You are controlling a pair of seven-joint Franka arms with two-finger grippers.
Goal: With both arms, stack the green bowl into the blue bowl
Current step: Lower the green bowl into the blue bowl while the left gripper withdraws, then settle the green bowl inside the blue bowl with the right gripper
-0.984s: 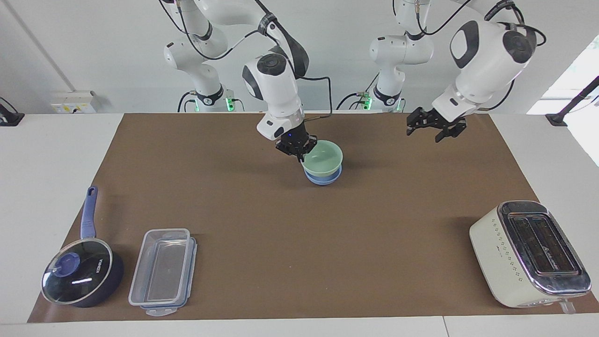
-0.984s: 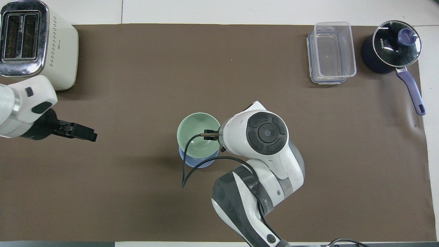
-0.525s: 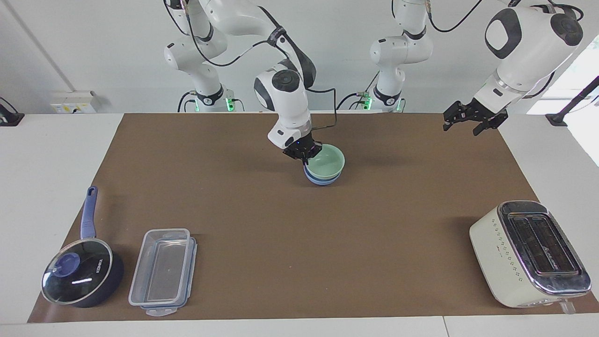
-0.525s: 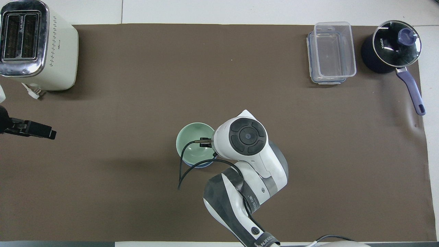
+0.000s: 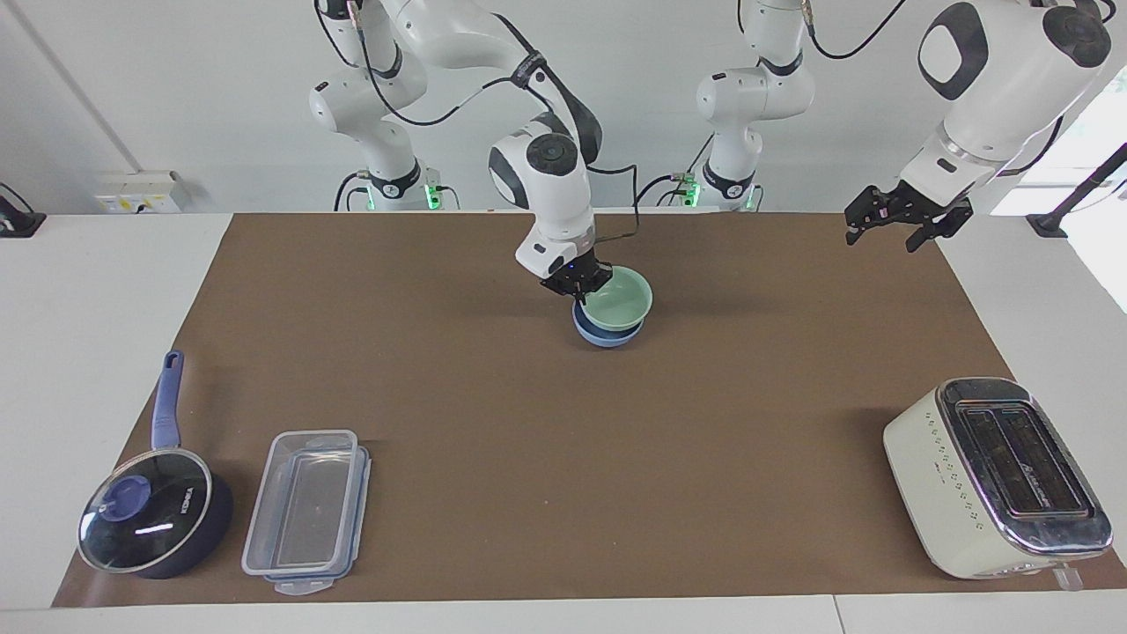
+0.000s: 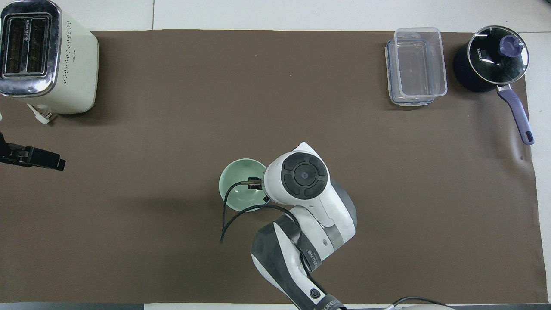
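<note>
The green bowl (image 5: pixel 622 298) (image 6: pixel 239 183) is held just over the blue bowl (image 5: pixel 604 335), a little off-centre and slightly tilted; the blue bowl is on the brown mat near the robots' side. The blue bowl shows only as a rim below the green one and is hidden in the overhead view. My right gripper (image 5: pixel 578 282) is shut on the green bowl's rim, on the edge toward the right arm's end; in the overhead view its wrist covers it. My left gripper (image 5: pixel 907 226) (image 6: pixel 33 157) is open and empty, raised over the mat's edge at the left arm's end.
A cream toaster (image 5: pixel 995 480) (image 6: pixel 43 56) stands far from the robots at the left arm's end. A clear plastic container (image 5: pixel 308 511) (image 6: pixel 415 64) and a dark blue saucepan with a glass lid (image 5: pixel 150 519) (image 6: pixel 490 58) stand far from the robots at the right arm's end.
My right gripper has brought the green bowl down and closer over the blue bowl, which is now nearly covered from above. My left arm has drawn back toward its end of the table.
</note>
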